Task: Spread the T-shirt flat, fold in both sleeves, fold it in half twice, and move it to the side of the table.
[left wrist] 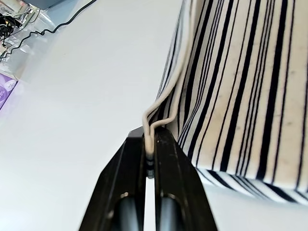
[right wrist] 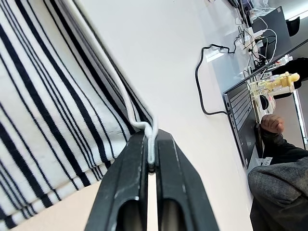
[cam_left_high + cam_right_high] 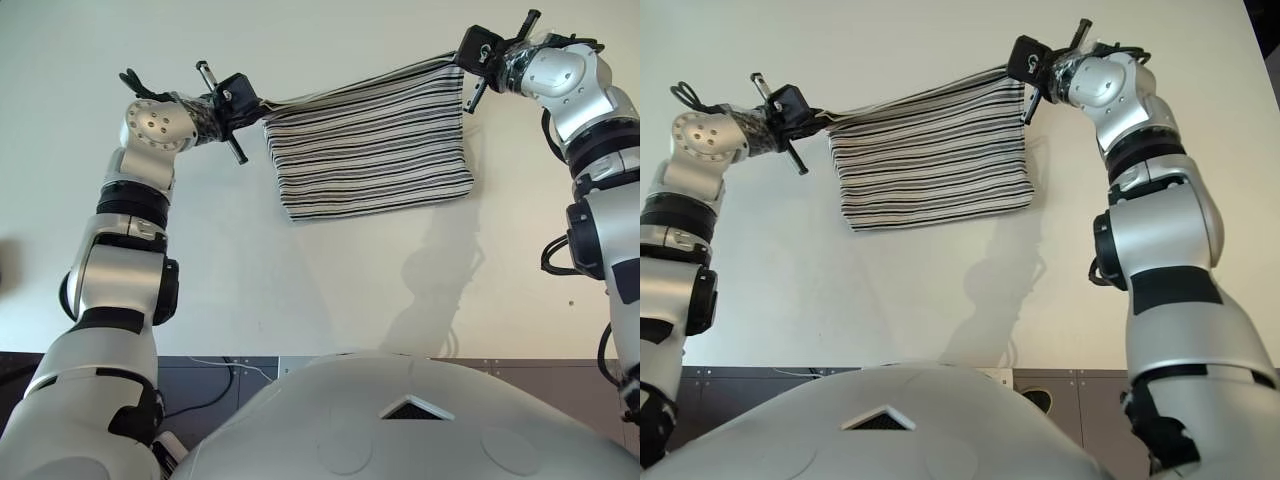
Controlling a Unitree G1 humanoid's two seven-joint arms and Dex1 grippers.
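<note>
The T-shirt, white with black stripes, is folded into a broad rectangle. It is held up between the two grippers over the white table.

The left gripper has the upper corner on the robot's left side, and the right gripper has the upper corner on the right side. In the head views the top edge runs stretched from one gripper to the other and stands higher in the picture at the right end. The rest of the cloth hangs down from this edge. Whether the lower edge touches the table cannot be told.

In the left wrist view the two black fingers are pressed together on a thin bundle of cloth layers, and the striped cloth spreads away just beside them. In the right wrist view the fingers are clamped in the same way on the hem of the other corner.

The other things lie well apart from the shirt, toward the edges of the table. Beyond the left gripper there is a black cable and a purple object. Beyond the right gripper there is another black cable, and near it a dark keyboard.
</note>
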